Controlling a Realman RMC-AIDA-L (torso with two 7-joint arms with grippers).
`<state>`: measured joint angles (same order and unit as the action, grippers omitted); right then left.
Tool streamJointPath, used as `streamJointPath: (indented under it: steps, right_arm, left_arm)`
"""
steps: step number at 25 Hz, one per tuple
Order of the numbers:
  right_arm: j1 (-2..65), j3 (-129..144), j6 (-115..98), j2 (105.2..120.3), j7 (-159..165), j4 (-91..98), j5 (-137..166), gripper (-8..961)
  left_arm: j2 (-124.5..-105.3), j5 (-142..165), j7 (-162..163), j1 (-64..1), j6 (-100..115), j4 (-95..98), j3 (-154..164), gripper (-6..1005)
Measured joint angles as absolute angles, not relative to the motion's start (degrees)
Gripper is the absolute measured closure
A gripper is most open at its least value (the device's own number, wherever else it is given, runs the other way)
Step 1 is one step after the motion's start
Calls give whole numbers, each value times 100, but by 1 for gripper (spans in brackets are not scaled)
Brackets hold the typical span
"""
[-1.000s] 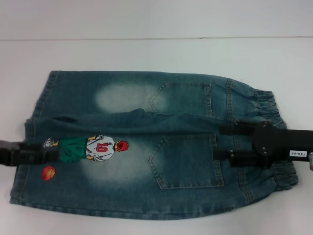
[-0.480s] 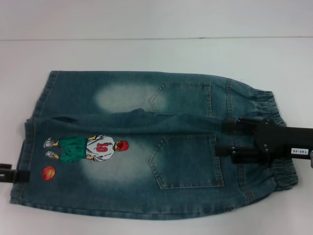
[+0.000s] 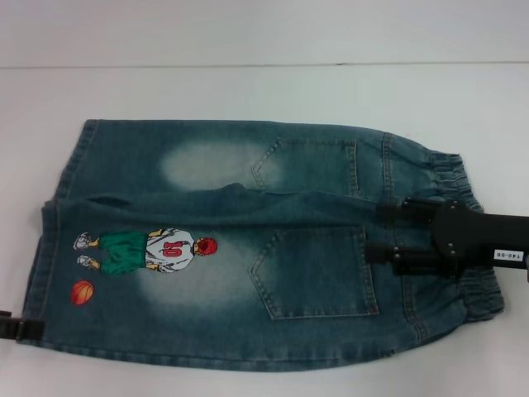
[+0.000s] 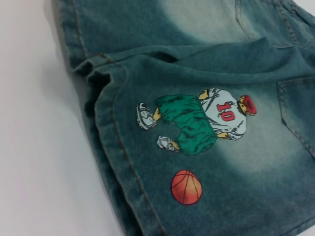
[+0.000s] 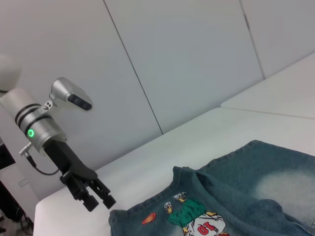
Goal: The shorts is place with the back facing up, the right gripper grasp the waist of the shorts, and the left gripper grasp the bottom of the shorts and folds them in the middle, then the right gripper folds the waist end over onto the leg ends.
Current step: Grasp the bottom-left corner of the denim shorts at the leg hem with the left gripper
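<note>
The shorts (image 3: 248, 248) lie flat on the white table (image 3: 248, 91), back up, soft washed denim with pale faded patches, two stitched back pockets and the cartoon basketball-player print (image 4: 197, 120) beside an orange ball. The right gripper (image 3: 382, 233) sits over the waist of the shorts (image 3: 459, 178), its black fingers parted and held above the puckered elastic band. The left gripper (image 5: 98, 199) hovers just off the bottom of the shorts (image 3: 37, 265), clear of the straight hem, fingers wide apart and holding nothing.
</note>
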<state>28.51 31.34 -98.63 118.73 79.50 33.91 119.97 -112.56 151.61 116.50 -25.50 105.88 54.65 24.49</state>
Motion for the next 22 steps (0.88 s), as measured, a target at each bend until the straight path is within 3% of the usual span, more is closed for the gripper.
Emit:
streamJointPath:
  steps: [22]
  right_arm:
    - [2785, 3096, -9880, 11862, 7981, 3403, 11997, 92]
  left_arm:
    - [-11219, 15338, 11626, -2690, 10120, 4975, 2684, 66]
